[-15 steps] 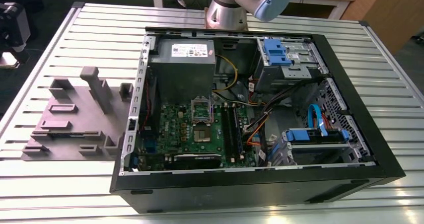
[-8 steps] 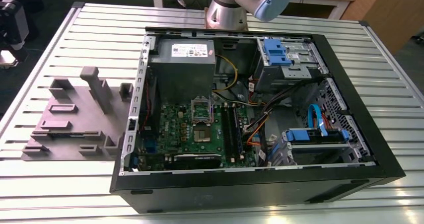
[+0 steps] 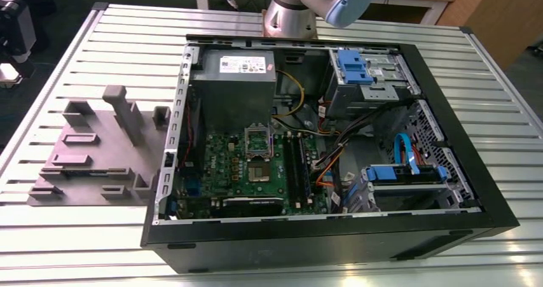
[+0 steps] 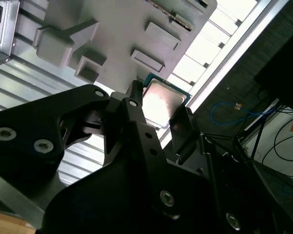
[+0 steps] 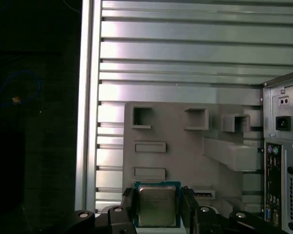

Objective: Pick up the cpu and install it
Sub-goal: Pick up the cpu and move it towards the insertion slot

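1. In the first wrist view, the cpu (image 5: pixel 157 204) is clamped between the two black fingers (image 5: pixel 128 207) of the gripper (image 5: pixel 157 214). Its pale metal top faces the camera.
2. I read the gripper as set narrow, closed on two opposite edges of the chip.
3. In the second wrist view, the cpu (image 4: pixel 163 100) shows its silvery top and a green border. One finger (image 4: pixel 136 105) stands on each side of it.
4. The chip is held off the grey tray (image 5: pixel 176 146), which lies beyond it. The tray's raised blocks and shallow pockets are visible past the fingers.
5. The tray rests on the slatted metal table (image 5: pixel 185 63), just beside the computer case (image 5: pixel 283 161). The case's rear panel shows a power inlet and ports.
6. In the exterior view, the tray (image 3: pixel 102 140) lies to the exterior view's left of the open case (image 3: pixel 339 236). The two are nearly touching.
7. Inside the case, I see the green motherboard (image 3: pixel 254 172) with the metal socket frame (image 3: pixel 256 137) near its middle.
8. The arm (image 3: pixel 314 0) rises beyond the far wall of the case
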